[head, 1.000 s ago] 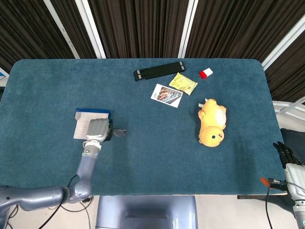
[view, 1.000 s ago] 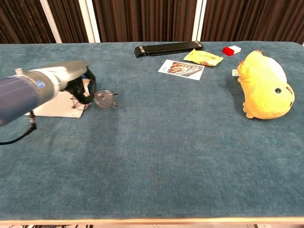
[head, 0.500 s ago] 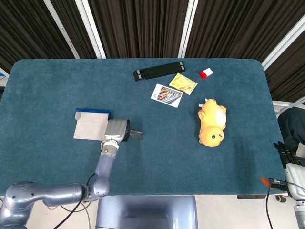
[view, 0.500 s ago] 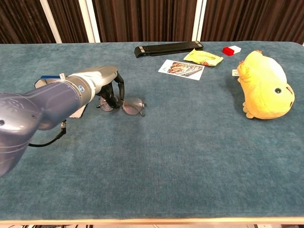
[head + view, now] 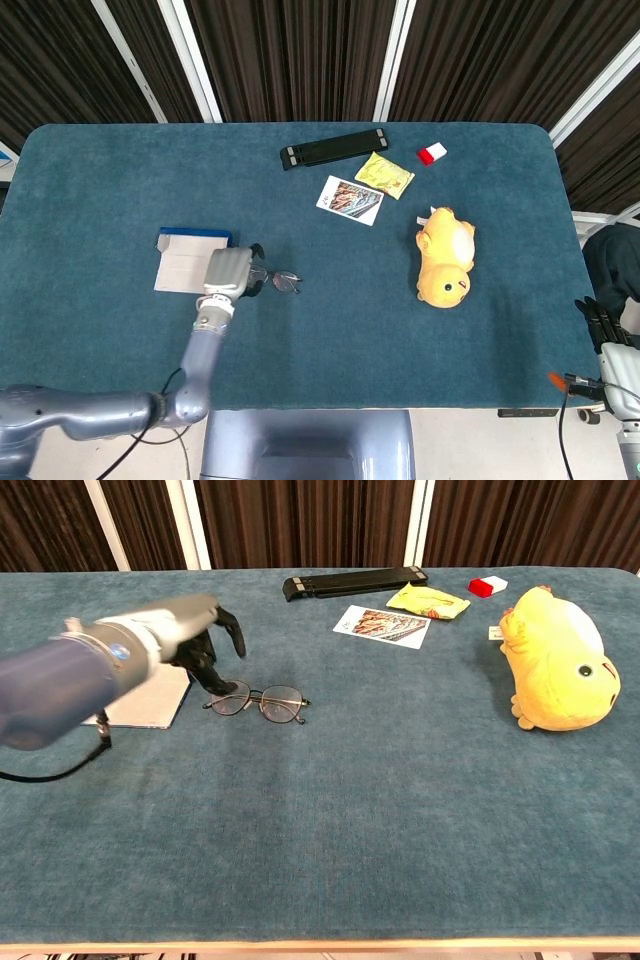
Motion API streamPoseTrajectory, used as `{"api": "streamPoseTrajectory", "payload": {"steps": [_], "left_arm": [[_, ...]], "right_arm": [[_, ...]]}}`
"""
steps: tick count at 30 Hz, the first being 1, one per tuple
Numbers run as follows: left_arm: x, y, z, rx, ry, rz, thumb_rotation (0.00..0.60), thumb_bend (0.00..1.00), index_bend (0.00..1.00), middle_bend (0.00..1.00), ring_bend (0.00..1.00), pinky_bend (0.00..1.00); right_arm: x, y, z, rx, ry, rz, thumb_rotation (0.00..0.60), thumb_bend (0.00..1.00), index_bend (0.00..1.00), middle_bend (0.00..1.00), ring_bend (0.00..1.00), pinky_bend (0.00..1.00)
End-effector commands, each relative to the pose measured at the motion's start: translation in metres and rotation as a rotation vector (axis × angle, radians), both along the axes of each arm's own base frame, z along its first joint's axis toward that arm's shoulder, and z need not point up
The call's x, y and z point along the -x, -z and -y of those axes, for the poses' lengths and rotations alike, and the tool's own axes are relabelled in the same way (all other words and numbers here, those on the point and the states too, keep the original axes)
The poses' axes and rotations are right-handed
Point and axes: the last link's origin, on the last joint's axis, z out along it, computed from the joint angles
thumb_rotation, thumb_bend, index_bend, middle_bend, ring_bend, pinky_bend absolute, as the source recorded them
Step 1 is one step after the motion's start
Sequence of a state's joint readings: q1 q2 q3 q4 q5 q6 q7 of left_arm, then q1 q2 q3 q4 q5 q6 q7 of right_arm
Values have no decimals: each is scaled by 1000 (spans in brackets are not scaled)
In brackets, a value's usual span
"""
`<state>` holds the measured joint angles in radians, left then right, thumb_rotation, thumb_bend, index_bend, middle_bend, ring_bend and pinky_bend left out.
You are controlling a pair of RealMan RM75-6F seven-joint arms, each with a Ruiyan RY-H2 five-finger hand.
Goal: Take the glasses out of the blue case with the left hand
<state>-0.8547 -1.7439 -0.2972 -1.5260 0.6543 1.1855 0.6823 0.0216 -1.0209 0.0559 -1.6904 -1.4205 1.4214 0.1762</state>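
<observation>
Left hand (image 5: 195, 640) is now up off the table w/ fingers (image 5: 232, 630) spread and nothing in them; it hangs just above and behind the glasses (image 5: 258, 702). In the chest view one dark fingertip looks near or maybe touching the near end of the frame, can't tell which. Half a sec ago the fingers were curled down over the frame as it came onto the cloth; a sec ago the hand was back over the case w/ the glasses pinched out in front. So the change: glasses carried clear, put down, let go.

Glasses lie flat on the blue table (image 5: 330, 300), lenses up, just in front of the fingers on the side away from the case. Blue case (image 5: 190, 262) sits open directly behind the hand, pale lining showing, blue edge at its far side; hand partly covers its near corner in the head view.

Judgement: the take-out is basically done, since the glasses are out and resting apart from the case. What's left is prob. only pulling the arm away w/o dragging the frame.

Right hand (image 5: 605, 325) hangs off the table's edge, far across from the left; too small to say if its fingers are apart or curled.
</observation>
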Motion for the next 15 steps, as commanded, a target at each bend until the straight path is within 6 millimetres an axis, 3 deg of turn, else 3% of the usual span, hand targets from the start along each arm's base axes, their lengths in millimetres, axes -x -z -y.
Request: {"api": "streamPoseTrajectory", "payload": {"steps": [1, 4, 6, 10, 15], "left_arm": [[37, -44, 29, -47, 42, 7, 600, 266, 53, 591, 565, 692], [61, -67, 49, -61, 52, -31, 600, 254, 0, 234, 269, 467], [82, -87, 66, -84, 60, -62, 600, 220, 0, 81, 112, 320], [115, -114, 94, -121, 52, -113, 600, 123, 0, 0, 12, 181], [148, -136, 123, -146, 14, -155, 600, 88, 0, 0, 0, 58]], "right_arm": [[0, 0, 0, 0, 1, -4, 600, 159, 0, 0, 0, 199], [1, 1, 0, -6, 4, -15, 600, 158, 0, 0, 0, 200], [1, 1, 0, -8, 5, -21, 600, 158, 0, 0, 0, 200], [1, 1, 0, -3, -2, -37, 600, 158, 0, 0, 0, 200], [0, 1, 0, 1, -9, -50, 600, 158, 0, 0, 0, 200]]}}
